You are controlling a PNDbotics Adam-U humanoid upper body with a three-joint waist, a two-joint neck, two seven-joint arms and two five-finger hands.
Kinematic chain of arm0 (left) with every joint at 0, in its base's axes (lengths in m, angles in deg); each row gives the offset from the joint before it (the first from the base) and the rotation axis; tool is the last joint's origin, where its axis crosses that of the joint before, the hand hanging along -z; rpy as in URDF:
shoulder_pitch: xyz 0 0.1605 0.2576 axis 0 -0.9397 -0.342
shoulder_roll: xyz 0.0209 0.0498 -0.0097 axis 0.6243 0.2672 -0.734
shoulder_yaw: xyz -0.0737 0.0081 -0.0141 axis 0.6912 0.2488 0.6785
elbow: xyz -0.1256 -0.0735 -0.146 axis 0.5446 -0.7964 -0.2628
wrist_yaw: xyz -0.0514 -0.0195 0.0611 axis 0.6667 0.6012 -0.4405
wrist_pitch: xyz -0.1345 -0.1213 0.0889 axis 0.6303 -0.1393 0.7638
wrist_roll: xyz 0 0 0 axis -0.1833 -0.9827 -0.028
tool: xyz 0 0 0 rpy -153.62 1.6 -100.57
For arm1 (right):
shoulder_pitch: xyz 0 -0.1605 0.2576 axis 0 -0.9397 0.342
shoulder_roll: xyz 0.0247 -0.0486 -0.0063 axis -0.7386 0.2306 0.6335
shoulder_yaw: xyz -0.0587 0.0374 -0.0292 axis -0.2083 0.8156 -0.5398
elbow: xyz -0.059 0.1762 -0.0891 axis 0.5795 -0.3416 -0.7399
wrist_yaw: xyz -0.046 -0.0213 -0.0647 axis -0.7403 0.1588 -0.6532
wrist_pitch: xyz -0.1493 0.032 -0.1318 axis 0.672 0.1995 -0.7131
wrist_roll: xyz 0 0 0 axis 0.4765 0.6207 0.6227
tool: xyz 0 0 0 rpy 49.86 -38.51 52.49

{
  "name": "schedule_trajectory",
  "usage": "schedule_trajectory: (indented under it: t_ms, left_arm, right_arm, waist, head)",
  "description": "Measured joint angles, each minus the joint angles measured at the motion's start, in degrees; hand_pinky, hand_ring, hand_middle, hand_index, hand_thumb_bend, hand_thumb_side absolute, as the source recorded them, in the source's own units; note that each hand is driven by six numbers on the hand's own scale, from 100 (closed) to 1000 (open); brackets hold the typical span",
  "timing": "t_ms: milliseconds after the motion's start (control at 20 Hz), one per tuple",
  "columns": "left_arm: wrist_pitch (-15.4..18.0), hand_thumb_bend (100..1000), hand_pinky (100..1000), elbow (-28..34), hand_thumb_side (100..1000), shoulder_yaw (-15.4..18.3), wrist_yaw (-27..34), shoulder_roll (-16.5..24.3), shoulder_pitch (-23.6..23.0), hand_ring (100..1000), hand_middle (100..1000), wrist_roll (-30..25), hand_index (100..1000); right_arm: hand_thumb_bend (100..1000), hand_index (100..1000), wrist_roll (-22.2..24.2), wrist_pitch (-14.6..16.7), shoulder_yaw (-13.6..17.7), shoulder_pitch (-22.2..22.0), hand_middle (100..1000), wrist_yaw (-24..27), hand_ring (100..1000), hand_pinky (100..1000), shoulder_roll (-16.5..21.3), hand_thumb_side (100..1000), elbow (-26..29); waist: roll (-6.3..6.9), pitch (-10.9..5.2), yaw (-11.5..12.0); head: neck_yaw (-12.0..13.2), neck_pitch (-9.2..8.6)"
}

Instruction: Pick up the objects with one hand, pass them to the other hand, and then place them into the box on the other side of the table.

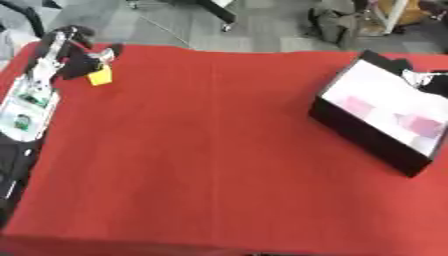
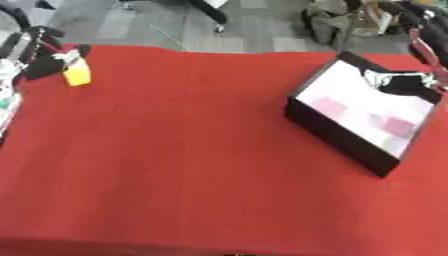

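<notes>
We see a table [image 1: 192,150] draped in red cloth | on it, at right: black box [image 2: 350,135], white-lined, holding pink items [image 2: 331,106].

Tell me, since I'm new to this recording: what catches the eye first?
The red tablecloth fills nearly the whole view. At right sits a black box with pink items inside, the right hand over its far edge. At far left, the left hand holds a yellow object.

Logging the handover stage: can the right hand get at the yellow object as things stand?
Probably not: the yellow object sits in the left hand at the far left, while the right hand is over the box.
</notes>
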Motion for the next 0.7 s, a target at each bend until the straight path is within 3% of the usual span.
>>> schedule_trajectory:
  t_ms: [200, 250, 300, 500, 700]
  left_arm:
    - [3.1, 637, 774, -8.6, 407, -0.2, -14.4, 2.1, 6.2, 743, 725, -2.2, 829]
    - [4.0, 554, 785, -10.6, 300, -0.2, -17.9, 2.6, 7.4, 762, 742, -2.8, 832]
    - [4.7, 624, 792, -12.6, 336, -0.1, -21.4, 3.0, 8.5, 776, 754, -3.4, 832]
    - [6.6, 594, 792, -19.6, 237, 0.8, -32.8, 4.4, 12.0, 793, 782, -4.7, 844]
    - [6.1, 520, 782, -24.9, 117, 2.2, -40.5, 5.8, 15.0, 782, 770, -5.1, 832]
  right_arm:
    - [159, 928, -1.0, 2.3, -2.6, -3.0, 828, -1.8, 863, 881, -5.7, 370, 10.8]
    - [280, 929, -1.1, 2.8, -3.2, -3.5, 822, -2.2, 858, 878, -6.6, 371, 12.3]
    - [144, 930, -1.2, 3.3, -3.7, -4.0, 819, -2.3, 856, 876, -7.4, 368, 13.5]
    - [119, 936, -1.6, 4.4, -5.1, -5.2, 809, -2.3, 848, 872, -9.1, 372, 16.2]
    - [100, 944, -1.7, 4.6, -5.4, -6.7, 801, -2.0, 843, 870, -9.8, 377, 16.7]
  waist:
    - [-0.25, 1.36, -0.8]
    - [-0.34, 1.79, -1.0]
    - [-0.50, 2.14, -1.3]
    - [-0.90, 3.69, -2.9]
    - [-0.83, 5.82, -4.8]
  head:
    - [5.5, -0.01]
    - [6.5, -0.01]
    - [7.3, -0.01]
    - [9.0, -0.01]
    - [9.1, -0.01]
